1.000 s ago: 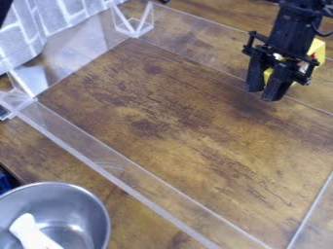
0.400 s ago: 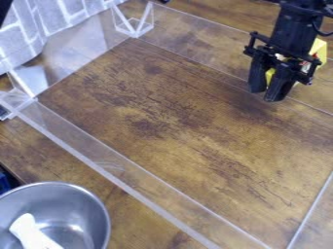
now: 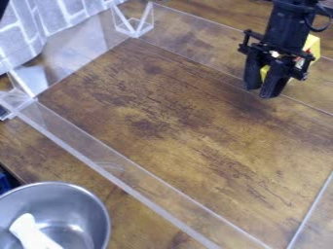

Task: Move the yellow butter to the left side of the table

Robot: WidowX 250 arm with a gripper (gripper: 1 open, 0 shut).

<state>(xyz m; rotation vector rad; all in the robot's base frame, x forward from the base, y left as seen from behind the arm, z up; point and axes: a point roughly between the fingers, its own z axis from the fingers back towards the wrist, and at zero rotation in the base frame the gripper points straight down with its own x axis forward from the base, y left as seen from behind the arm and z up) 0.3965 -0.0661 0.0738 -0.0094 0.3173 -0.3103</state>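
The yellow butter (image 3: 313,47) sits at the far right of the table (image 3: 169,117), mostly hidden behind the black gripper (image 3: 272,88). Only yellow patches show beside and between the fingers (image 3: 279,82). The gripper points steeply down and is shut on the butter. Whether the box rests on the wood or hangs just above it, I cannot tell.
Clear acrylic strips (image 3: 104,160) border the brown wood surface. A round metal bowl (image 3: 53,219) with a white object (image 3: 26,231) inside stands at the bottom left, outside the strips. A grey cloth with white lines lies at the top left.
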